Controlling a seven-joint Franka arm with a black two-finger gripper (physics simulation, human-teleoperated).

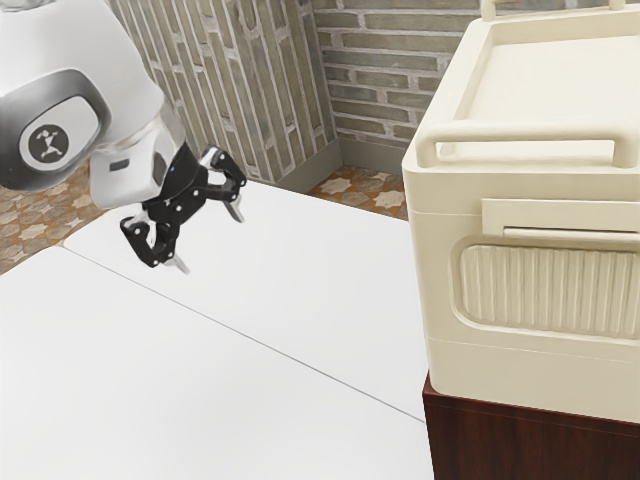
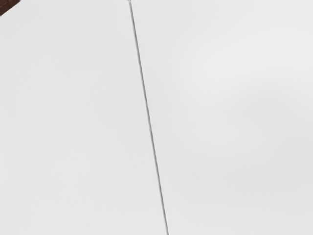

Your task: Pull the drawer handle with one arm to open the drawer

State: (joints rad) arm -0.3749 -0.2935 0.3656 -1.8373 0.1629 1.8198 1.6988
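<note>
Brick (image 1: 380, 65) behind the cabinet (image 1: 530, 365), partly hidden; on its front, handle (image 1: 570, 236) cut off at the exterior view's right — well apart from the cabinet, gripper (image 1: 208, 238) with fingers spread.

White worktop (image 1: 300, 270), thin seam (image 1: 240, 333) across it. Beyond worktop: grey-beige brick walls (image 1: 375, 85), plain skirting (image 1: 372, 154), star-patterned terracotta floor (image 1: 358, 190). Beside worktop: dark reddish wooden stand (image 1: 490, 440).

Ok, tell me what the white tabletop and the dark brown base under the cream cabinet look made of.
White tabletop: smooth, perhaps laminate or painted board, given its even colour and thin seam. Dark brown base: probably satin-finished wood or veneer, given its reddish, streaky grain.
</note>
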